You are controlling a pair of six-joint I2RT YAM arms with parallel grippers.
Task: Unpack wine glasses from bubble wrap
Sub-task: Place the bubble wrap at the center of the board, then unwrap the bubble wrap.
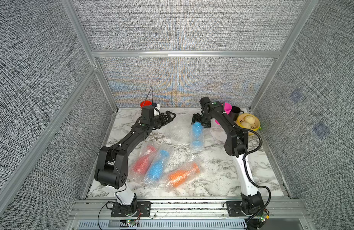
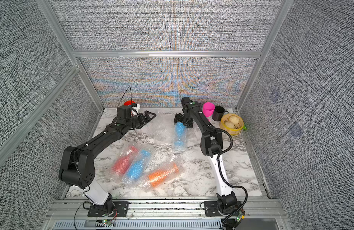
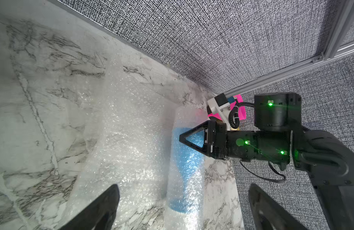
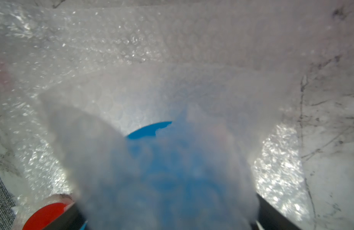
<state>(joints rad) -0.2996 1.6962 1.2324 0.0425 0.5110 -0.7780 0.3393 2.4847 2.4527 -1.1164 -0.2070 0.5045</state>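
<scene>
The right hand [image 1: 201, 123] is straddling the wrapped blue wine glass [image 1: 197, 133] lying on the counter [image 1: 222, 169], clamped or not I cannot tell, while the left hand [image 1: 169, 118] is hanging agape, and the light, slippery bubble wrap [image 1: 197, 146] is probably inviting a loose-edge pinch.

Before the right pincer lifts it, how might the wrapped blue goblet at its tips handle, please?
The wrapped blue goblet lies on its side, round, so it would probably roll if nudged. Its shiny bubble wrap looks loose and open-ended, so the goblet may slip out when lifted.
</scene>
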